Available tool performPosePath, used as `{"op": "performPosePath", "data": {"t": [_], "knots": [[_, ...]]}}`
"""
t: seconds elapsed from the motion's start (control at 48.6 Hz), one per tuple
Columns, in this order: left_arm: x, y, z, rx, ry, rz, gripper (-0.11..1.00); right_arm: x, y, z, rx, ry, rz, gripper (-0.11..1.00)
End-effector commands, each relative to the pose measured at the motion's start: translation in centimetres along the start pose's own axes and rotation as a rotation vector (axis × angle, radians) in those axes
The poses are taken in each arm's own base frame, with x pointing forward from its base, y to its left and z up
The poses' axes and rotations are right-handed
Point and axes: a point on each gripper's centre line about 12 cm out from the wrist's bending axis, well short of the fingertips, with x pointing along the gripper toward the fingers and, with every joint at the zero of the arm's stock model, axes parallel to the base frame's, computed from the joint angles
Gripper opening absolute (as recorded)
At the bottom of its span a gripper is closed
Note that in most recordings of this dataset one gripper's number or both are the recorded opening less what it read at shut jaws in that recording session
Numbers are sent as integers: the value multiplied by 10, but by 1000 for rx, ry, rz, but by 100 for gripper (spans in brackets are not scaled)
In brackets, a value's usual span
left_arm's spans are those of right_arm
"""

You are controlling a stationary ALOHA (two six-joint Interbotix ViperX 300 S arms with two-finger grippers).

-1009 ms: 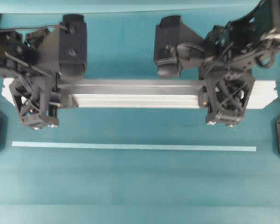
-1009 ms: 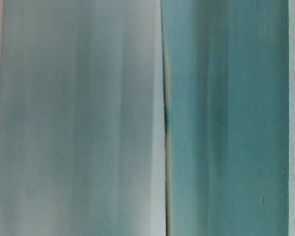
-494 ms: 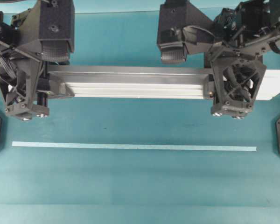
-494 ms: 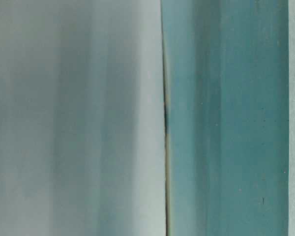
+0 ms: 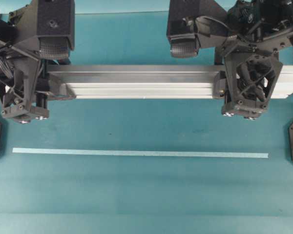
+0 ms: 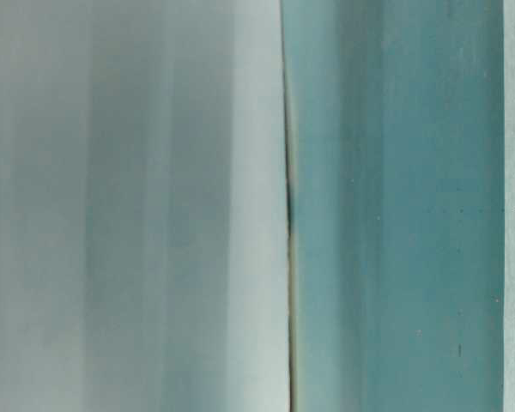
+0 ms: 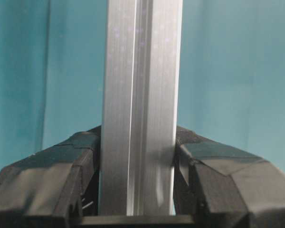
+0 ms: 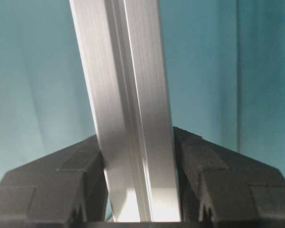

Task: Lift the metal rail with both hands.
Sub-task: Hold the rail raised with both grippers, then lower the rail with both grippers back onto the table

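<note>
Both grippers, left [image 5: 27,83] and right [image 5: 246,83], clamp jaws on the metal rail [image 5: 141,83], risen toward twelve o'clock since earlier; open bench [image 5: 136,195] at six.

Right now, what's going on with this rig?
Both arms hold one metal rail between them. The left end effector is clamped across it near one end, the right end effector near the other, fingers pressed against both sides. The rail runs level across the teal table, and the wrist views suggest it is off the surface. The thin pale strip lies untouched nearer the bottom edge.
</note>
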Motion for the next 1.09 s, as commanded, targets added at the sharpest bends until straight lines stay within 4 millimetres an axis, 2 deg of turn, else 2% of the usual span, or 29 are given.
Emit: {"op": "performPosePath", "data": {"t": [0.0,0.371,0.535,0.68,0.886,1.071], "knots": [[-14,0,8,-2,-55,1,36,-11,1,2,20,-46,2,40],[-13,-1,7,0,-45,-1,36,-10,0,3,19,-45,-4,40],[-10,0,7,-1,-37,0,36,-2,-1,4,18,-22,-8,40],[2,-1,1,0,3,1,36,20,-2,3,20,39,-11,40],[46,-2,-18,1,107,2,36,69,-4,2,15,108,-12,40],[77,-5,-29,11,139,0,36,100,-6,-5,24,90,-14,40]]}}
